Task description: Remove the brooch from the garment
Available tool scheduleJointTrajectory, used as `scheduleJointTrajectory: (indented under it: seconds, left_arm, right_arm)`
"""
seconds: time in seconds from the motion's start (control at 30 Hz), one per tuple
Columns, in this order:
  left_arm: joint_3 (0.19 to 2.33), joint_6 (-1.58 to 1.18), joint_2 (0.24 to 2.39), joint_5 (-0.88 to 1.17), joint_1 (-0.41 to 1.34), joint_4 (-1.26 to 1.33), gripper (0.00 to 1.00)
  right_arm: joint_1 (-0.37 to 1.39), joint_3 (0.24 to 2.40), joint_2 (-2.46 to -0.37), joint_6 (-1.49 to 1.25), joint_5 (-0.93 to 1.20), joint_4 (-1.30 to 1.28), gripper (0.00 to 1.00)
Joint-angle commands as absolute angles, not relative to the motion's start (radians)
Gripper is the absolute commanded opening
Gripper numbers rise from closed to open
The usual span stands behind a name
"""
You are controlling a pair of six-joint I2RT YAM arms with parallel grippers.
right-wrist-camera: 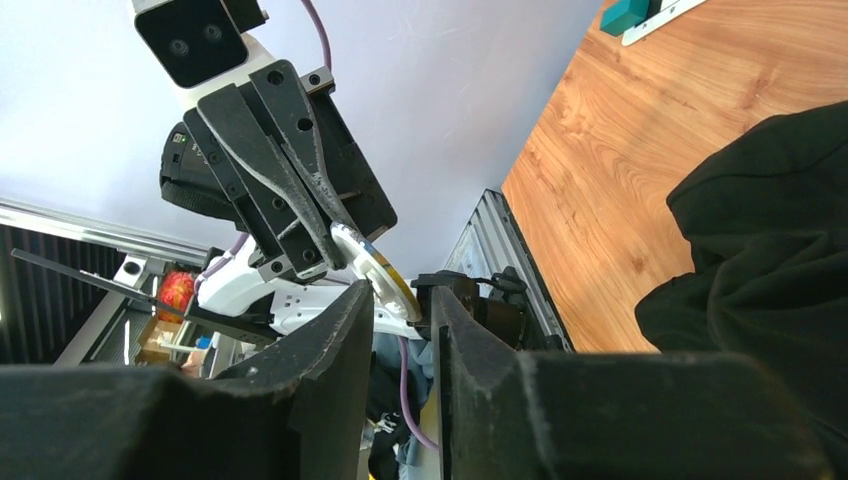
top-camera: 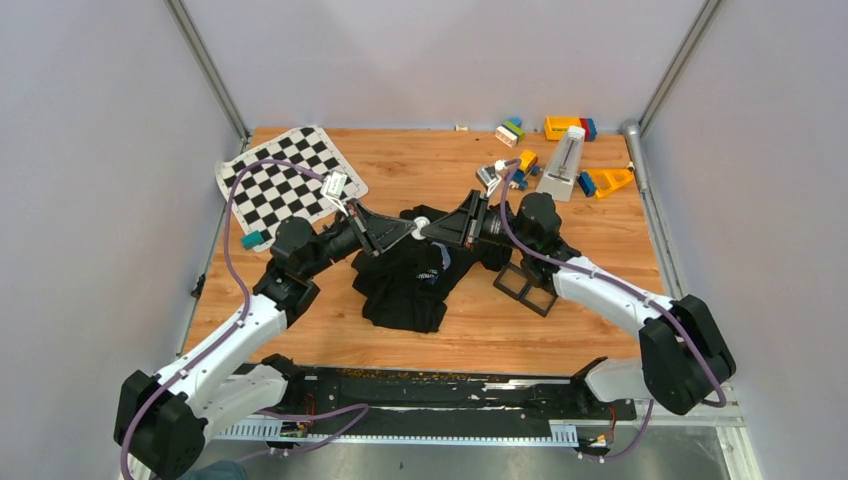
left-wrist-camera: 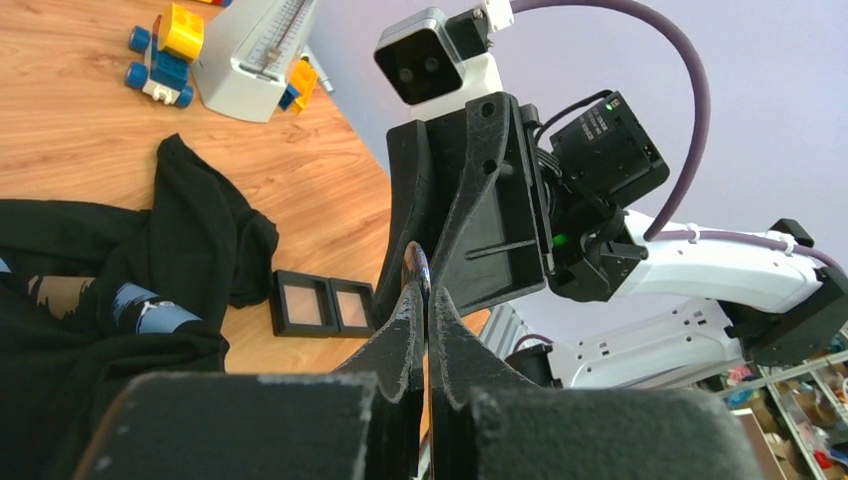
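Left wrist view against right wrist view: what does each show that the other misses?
Only the left wrist view: two black square frames, a white metronome, blue print on the black cloth T-shirt. Only the right wrist view: a teal block and the flat face of the small round white brooch. Both: the shut left hand gripping that brooch, the T-shirt, the wooden table.

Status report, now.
Left tool shut on the brooch. Right tool parted at its edge, grip unclear. Brooch clear of the garment, held above it. Nothing in the way.
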State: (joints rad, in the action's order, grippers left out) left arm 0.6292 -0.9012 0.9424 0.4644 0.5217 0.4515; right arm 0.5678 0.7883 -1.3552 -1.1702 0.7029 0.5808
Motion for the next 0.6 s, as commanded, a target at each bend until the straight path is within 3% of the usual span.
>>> scheduleJointTrajectory:
  seconds: [0.0, 0.27, 0.43, 0.57]
  left_arm:
    - [0.652, -0.891, 0.873, 0.459, 0.534, 0.536, 0.0]
    - [0.64, -0.876, 0.877, 0.446, 0.534, 0.511, 0.0]
    - [0.64, -0.872, 0.882, 0.452, 0.534, 0.496, 0.0]
    - [0.656, -0.854, 0.915, 0.472, 0.538, 0.422, 0.0]
  right_arm:
    - [0.531, 0.726, -1.314, -1.162, 0.589, 0.524, 0.32]
    - [0.512, 0.671, -1.233, -1.12, 0.609, 0.565, 0.57]
    - [0.487, 0.608, -1.146, -1.071, 0.612, 0.571, 0.59]
    - [0.473, 0.607, -1.045, -0.947, 0.497, 0.34, 0.59]
